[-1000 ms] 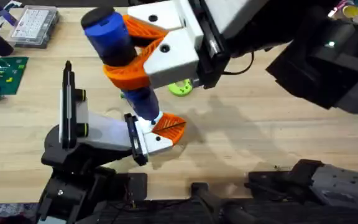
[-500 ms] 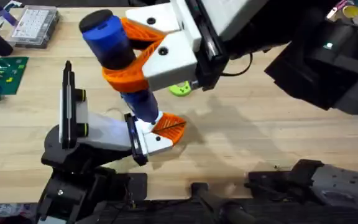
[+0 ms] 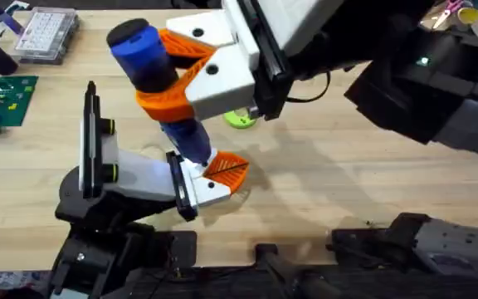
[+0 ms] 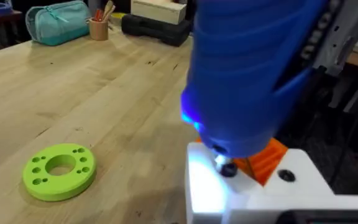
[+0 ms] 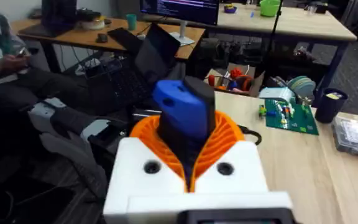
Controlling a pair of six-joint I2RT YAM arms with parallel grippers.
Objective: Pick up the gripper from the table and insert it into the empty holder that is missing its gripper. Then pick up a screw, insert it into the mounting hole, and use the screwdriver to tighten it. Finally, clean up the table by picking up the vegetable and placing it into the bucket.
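The right gripper (image 3: 168,79) was clamped on the blue screwdriver (image 3: 152,71), holding it tilted with its bit down on the white block (image 3: 210,189) at the end of the holder (image 3: 131,178), beside that block's orange finger (image 3: 226,169). A green ring (image 4: 59,171) lay on the table (image 3: 347,191) just beyond. The left gripper stood under the screwdriver's bit.

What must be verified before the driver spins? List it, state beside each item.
1. Right gripper clamped on the screwdriver: ok.
2. Bit down at the white block on the holder: ok.
3. Driver light on, lighting the block: ok.
4. Bit seated in the screw head: cannot tell.
5. Lime-green ring clear of the tip: ok.
6. Left gripper under the bit: ok.
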